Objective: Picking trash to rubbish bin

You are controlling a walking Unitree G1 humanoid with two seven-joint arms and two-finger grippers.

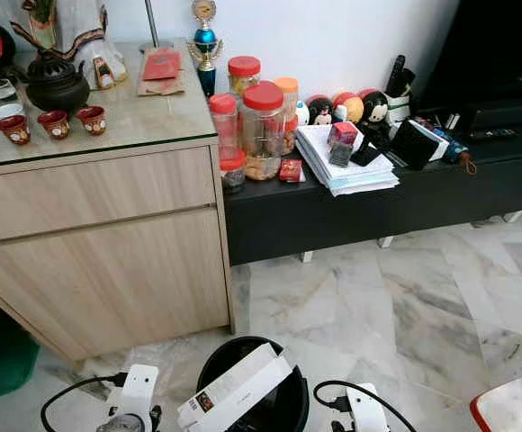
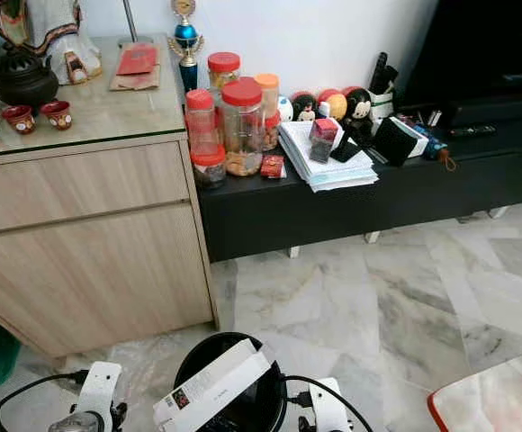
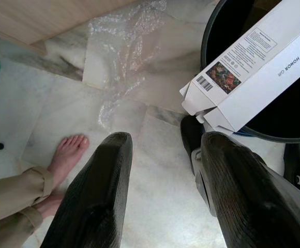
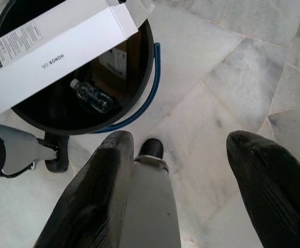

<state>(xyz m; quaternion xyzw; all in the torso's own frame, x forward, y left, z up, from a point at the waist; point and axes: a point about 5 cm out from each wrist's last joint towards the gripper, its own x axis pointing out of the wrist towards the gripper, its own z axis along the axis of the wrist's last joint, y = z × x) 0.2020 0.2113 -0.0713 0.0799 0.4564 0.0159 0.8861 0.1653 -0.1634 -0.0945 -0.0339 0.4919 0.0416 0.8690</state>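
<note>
While both arms hung low at the bottom of the head views, the black rubbish bin (image 1: 270,409) stood on the marble floor (image 1: 405,315) between them, just in front of the robot. A long white box (image 1: 234,389) lay tilted across the rim of the bin, one end sticking out over the edge on the robot's left side. Inside the bin, the right wrist view showed a clear plastic bottle (image 4: 92,96) and some brown cardboard (image 4: 120,67) under the box, and a blue handle (image 4: 145,98) hung along the outer wall of the bin. The left gripper (image 3: 163,191) pointed down at the floor beside the bin, its two black fingers spread apart with nothing between them. The right gripper (image 4: 189,191) was also above the floor near the bin, with its fingers wide apart and holding nothing. A piece of crumpled clear plastic wrap (image 3: 124,46) lay on the floor near the wooden cabinet (image 1: 99,243). A person's bare foot (image 3: 70,155) stood on the floor close to the left gripper. Next to the cabinet, a low black bench (image 1: 351,211) carried jars with red lids (image 1: 263,126) and a stack of papers (image 1: 346,166).
</note>
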